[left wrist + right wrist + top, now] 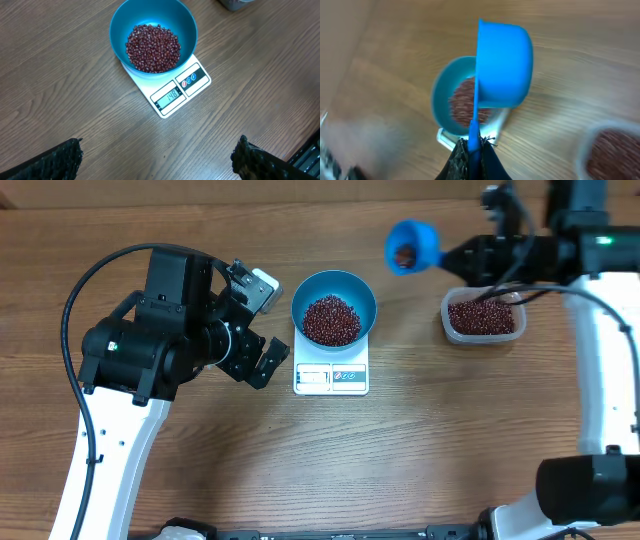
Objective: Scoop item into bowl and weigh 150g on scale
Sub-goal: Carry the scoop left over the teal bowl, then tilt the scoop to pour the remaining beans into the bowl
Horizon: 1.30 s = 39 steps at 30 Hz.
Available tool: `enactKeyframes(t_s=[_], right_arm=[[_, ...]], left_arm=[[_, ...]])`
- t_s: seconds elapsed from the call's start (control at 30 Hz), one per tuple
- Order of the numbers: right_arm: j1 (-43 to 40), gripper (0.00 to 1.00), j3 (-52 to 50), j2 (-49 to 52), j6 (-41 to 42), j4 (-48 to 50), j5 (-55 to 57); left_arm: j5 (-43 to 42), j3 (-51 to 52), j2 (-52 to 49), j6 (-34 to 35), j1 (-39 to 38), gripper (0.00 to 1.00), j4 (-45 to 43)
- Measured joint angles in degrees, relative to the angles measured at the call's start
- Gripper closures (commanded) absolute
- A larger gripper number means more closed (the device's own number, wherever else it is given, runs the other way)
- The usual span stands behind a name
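Bowl [334, 305] sits on scale [332, 378], mid tabletop [450, 440]. Beans [331, 320] heaped inside bowl, covering bottom. Scale display on near edge; digits look like 148. Left tool [262, 322] just left of bowl, jaws spread wide, gripping nothing, not touching bowl. Right tool [458, 255] closed on handle of blue scoop [410, 246]. Scoop held raised, right of bowl and farther back, few beans inside. Clear tub [484, 317] with more beans at right, well apart from scale.
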<state>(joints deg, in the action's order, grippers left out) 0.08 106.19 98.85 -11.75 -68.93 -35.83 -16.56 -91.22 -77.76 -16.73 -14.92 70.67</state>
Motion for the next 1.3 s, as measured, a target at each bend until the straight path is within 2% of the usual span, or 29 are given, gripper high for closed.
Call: enactKeyframes(t_s=[0.2, 0.47, 0.67, 1.3], right_arm=[[10.4, 0.96, 0.0, 0.0, 0.8, 1.2, 5.0], [16.3, 0.96, 0.0, 0.0, -1.0, 0.8, 15.2], [20.1, 0.96, 0.0, 0.0, -4.9, 0.7, 18.7], [20.6, 0.96, 0.0, 0.0, -12.7, 0.6, 19.3]], left_arm=[[0.0, 0.0, 0.0, 0.0, 0.0, 0.0, 0.0], [0.0, 0.0, 0.0, 0.0, 0.0, 0.0, 0.0], [0.0, 0.0, 0.0, 0.0, 0.0, 0.01, 0.0], [0.0, 0.0, 0.0, 0.0, 0.0, 0.0, 0.0]])
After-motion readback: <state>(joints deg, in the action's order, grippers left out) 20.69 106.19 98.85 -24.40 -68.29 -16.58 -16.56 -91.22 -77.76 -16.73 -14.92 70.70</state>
